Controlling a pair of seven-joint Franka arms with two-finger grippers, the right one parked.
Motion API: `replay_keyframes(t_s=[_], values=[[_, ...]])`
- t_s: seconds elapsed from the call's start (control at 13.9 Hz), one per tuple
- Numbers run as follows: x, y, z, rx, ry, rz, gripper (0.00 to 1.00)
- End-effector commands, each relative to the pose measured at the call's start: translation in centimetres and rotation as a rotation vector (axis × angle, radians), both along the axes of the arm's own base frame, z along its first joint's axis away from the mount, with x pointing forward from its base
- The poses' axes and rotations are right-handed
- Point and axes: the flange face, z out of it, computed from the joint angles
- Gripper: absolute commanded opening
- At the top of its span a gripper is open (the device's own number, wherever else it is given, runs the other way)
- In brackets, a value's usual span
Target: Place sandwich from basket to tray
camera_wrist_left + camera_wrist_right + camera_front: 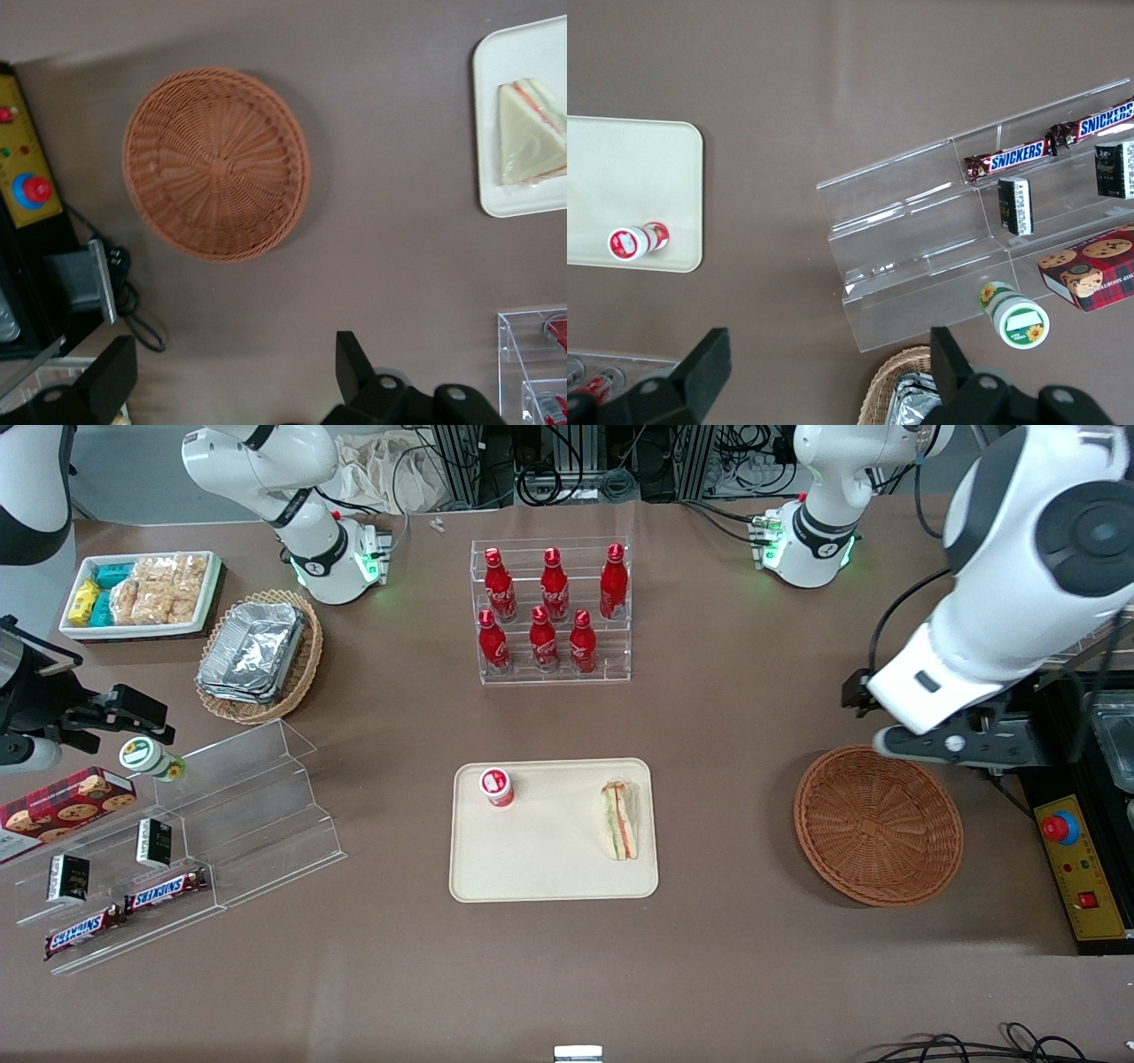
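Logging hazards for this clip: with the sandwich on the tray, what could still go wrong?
The sandwich lies close to the tray rim on the basket's side, so a nudge could tip it off. The open gripper hangs above the table beside the empty basket, so a low retreat might clip the wicker rim.

basket (217,165), sandwich (529,131) on tray (493,177), end effector (232,374) open

"SNICKERS" on two candy bars (1007,160)

You see the triangular sandwich (619,818) lying flat on the cream tray (554,868), near its rim. The reddish-brown wicker basket (877,825) sits empty toward the working arm's end, gripper (235,376) hovering above.
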Motion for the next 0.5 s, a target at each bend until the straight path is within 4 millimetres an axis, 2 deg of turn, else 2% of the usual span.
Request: replay_keyframes(t_s=[0.0, 0.07, 0.22, 0.36, 0.43], values=[[-0.3, 3.0, 0.4, -0.021, 0.012, 0.055, 0.99], [-0.3, 3.1, 0.5, -0.029, 0.012, 0.058, 1.00], [0.1, 6.0, 0.8, -0.036, 0.002, 0.106, 1.00], [0.1, 7.7, 1.4, -0.051, -0.008, 0.129, 1.00], [-0.1, 7.6, 1.7, -0.052, -0.011, 0.125, 1.00]])
